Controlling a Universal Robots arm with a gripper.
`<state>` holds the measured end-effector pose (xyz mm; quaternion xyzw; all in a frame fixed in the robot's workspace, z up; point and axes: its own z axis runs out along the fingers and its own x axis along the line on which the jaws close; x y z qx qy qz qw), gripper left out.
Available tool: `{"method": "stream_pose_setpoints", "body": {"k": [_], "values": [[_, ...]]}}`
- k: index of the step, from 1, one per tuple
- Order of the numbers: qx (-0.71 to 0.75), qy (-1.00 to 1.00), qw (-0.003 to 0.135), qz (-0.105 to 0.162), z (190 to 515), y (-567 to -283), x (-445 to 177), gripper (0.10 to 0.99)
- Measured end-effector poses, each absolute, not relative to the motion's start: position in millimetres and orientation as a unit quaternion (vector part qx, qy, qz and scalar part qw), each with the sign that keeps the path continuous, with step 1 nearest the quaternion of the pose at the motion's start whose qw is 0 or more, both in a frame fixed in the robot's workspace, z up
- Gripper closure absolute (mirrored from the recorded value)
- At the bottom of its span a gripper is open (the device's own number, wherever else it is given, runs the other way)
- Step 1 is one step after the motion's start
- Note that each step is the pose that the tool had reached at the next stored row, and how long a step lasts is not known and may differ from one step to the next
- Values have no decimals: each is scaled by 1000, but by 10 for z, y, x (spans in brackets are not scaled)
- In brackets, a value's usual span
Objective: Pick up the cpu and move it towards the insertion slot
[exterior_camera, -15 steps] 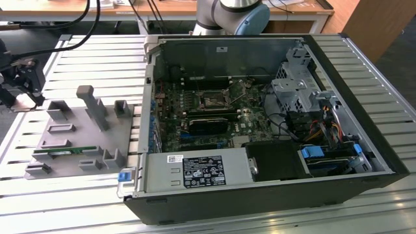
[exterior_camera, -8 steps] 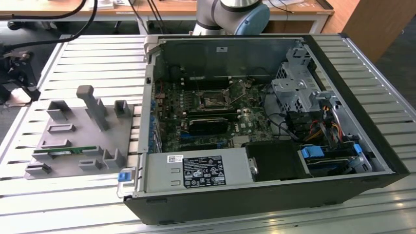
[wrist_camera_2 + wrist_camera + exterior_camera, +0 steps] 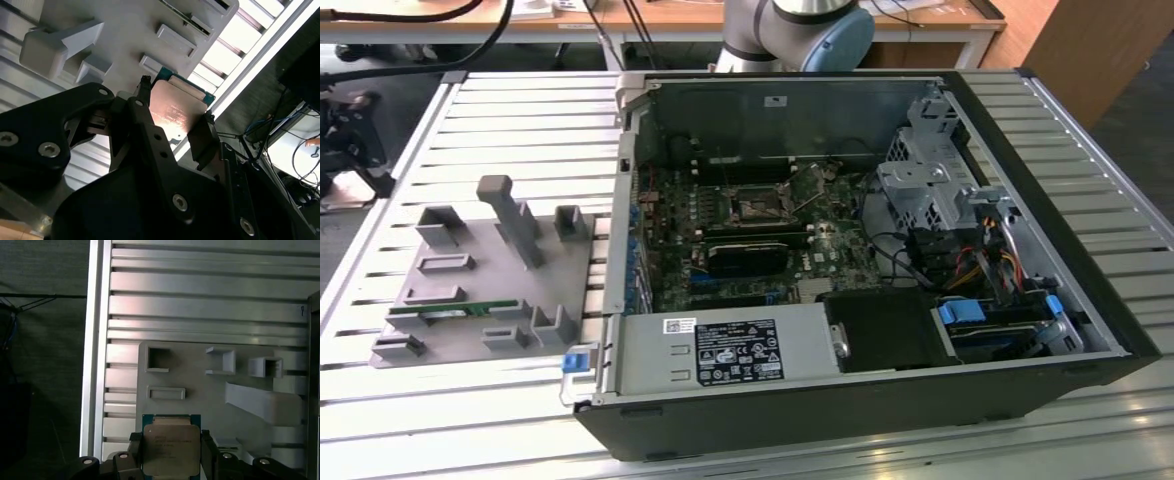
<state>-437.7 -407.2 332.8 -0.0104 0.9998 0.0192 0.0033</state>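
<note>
Your black two-fingered claw (image 3: 175,125) is closed on the cpu (image 3: 176,109), a small flat square chip with a shiny silver metal top and a thin green rim; one dark finger (image 3: 204,137) presses each opposite edge, as you see in both wrist views (image 3: 171,450). The chip hangs above the grey plastic fixture plate (image 3: 200,390), over the plate's edge nearest the rim of the ribbed aluminium tabletop (image 3: 200,310), close to a shallow rectangular recess (image 3: 166,392) and apart from the plate's raised grey blocks (image 3: 265,366). In the exterior view that same fixture plate (image 3: 480,270) lies on the tabletop just beside the open black computer case (image 3: 854,400), on the exterior view's left. The insertion slot (image 3: 755,208), a small square dark socket in a silvery metal frame, sits on the green circuit board (image 3: 814,250) inside the case, well apart from the fixture plate. A narrow green memory stick (image 3: 454,312) lies on the plate.
</note>
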Motion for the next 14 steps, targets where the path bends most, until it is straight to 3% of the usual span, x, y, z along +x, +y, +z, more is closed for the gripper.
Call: {"method": "stream_pose_setpoints", "body": {"k": [14], "values": [[-5,1000,3,15,3718,-4069,-4379,541]]}}
